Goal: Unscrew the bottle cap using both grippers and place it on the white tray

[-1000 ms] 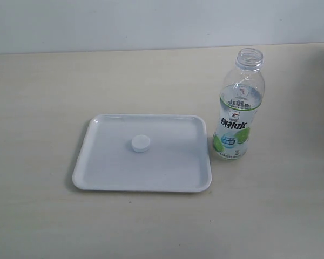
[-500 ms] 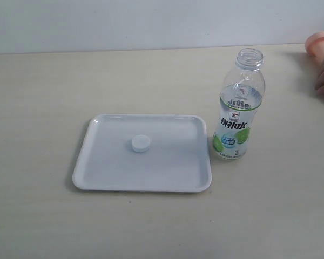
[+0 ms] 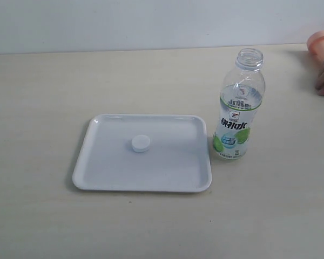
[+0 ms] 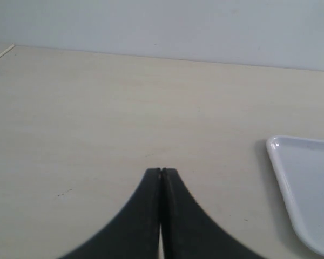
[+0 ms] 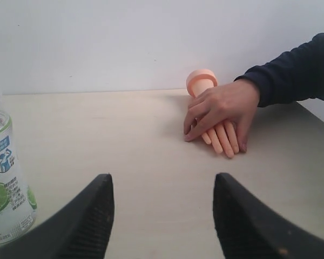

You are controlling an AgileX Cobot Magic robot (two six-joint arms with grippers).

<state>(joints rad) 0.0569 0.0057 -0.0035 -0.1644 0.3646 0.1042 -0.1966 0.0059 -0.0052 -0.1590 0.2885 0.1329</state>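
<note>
Surface: pale beige matte table [image 3: 43,216], faint grain and a few small dark specks. It meets a plain white wall [image 3: 151,21] at a straight back edge. Lighting is even and shadows are soft.

Left gripper [image 4: 161,171]: black fingers pressed together, nothing between them. Bare table lies ahead of the tips. One rounded corner of the white tray [image 4: 275,156] lies beyond the tips, off to the side.

Right gripper [image 5: 163,181]: black fingers stand apart, with only bare table in the gap. The bottle [image 5: 5,189] stands upright just outside one finger, not touching it. Well ahead of the tips, a person's hand [image 5: 218,116] in a dark sleeve [image 5: 291,70] rests on top of a peach-coloured model hand lying on the table.

Exterior view: the bottle's neck is open. The bottle cap [image 3: 141,143] lies on the tray floor near the middle, apart from the rim. The bottle stands just beside the tray's edge. Neither gripper shows in this view.
</note>
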